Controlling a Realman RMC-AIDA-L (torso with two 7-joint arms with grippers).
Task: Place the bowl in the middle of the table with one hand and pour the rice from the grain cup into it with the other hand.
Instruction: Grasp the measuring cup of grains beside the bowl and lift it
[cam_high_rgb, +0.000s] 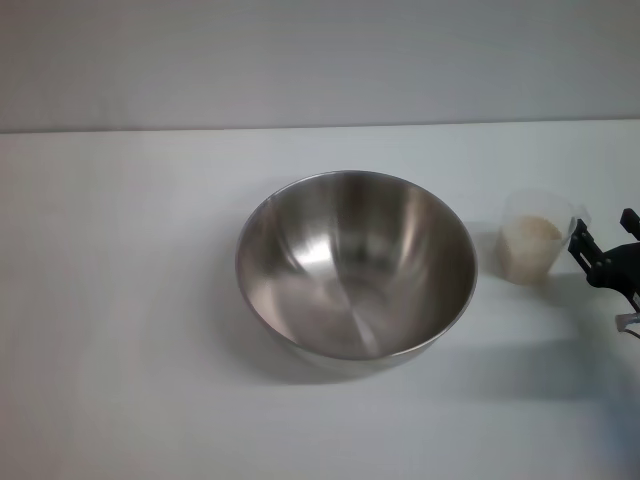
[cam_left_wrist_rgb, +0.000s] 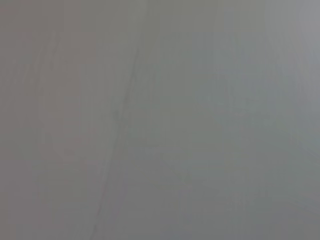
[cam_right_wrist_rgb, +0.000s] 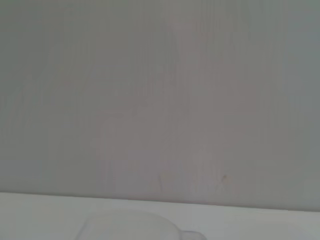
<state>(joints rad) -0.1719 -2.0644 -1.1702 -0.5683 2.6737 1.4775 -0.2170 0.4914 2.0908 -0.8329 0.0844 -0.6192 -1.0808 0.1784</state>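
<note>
The bowl (cam_high_rgb: 356, 262) is a wide shiny steel bowl standing upright and empty on the white table (cam_high_rgb: 120, 300), about in its middle. To its right stands the grain cup (cam_high_rgb: 536, 235), a small translucent cup with pale rice (cam_high_rgb: 530, 240) inside. My right gripper (cam_high_rgb: 603, 232) reaches in at the right edge of the head view, just right of the cup, with its black fingers (cam_high_rgb: 582, 242) apart and nothing between them. The cup's rim (cam_right_wrist_rgb: 132, 224) shows faintly in the right wrist view. My left gripper is out of view.
A grey wall (cam_high_rgb: 320, 60) runs behind the table's far edge. The left wrist view shows only a plain grey surface.
</note>
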